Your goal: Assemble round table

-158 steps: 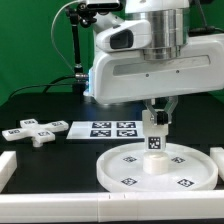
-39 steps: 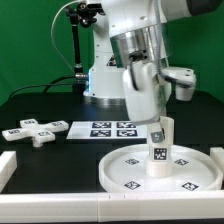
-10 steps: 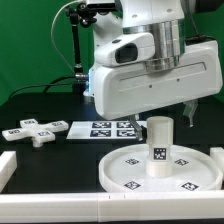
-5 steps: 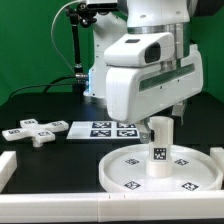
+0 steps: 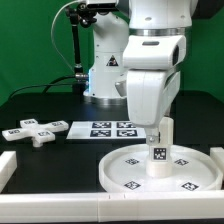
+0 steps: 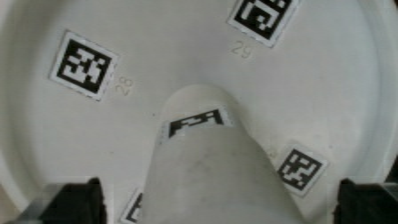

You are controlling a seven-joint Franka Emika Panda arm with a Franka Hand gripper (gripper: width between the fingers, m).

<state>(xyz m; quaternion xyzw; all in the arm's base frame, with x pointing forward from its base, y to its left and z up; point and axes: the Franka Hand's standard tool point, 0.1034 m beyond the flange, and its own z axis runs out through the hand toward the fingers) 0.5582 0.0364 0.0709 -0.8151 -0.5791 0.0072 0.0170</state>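
Note:
The round white disc (image 5: 112,172) with square tags lies at the front right of the black table. The short tagged cylinder leg (image 5: 159,150) stands upright at its centre. My gripper (image 5: 160,124) is lowered around the leg's upper part, and the hand hides its fingers in the exterior view. In the wrist view the leg (image 6: 222,170) rises between the two dark fingers (image 6: 79,201), with a gap on each side. The gripper (image 6: 228,202) is open around it, and the disc (image 6: 160,50) lies below. The cross-shaped base piece (image 5: 30,131) lies at the exterior view's left.
The marker board (image 5: 108,128) lies flat behind the disc. A white rail (image 5: 60,206) runs along the front edge, with a white block (image 5: 5,165) at the left and another (image 5: 217,152) at the right. The robot base (image 5: 100,70) stands at the back.
The wrist has turned and the hand has stayed over the leg. The leg has sunk lower and shifted slightly right with the disc; the base piece has not moved.

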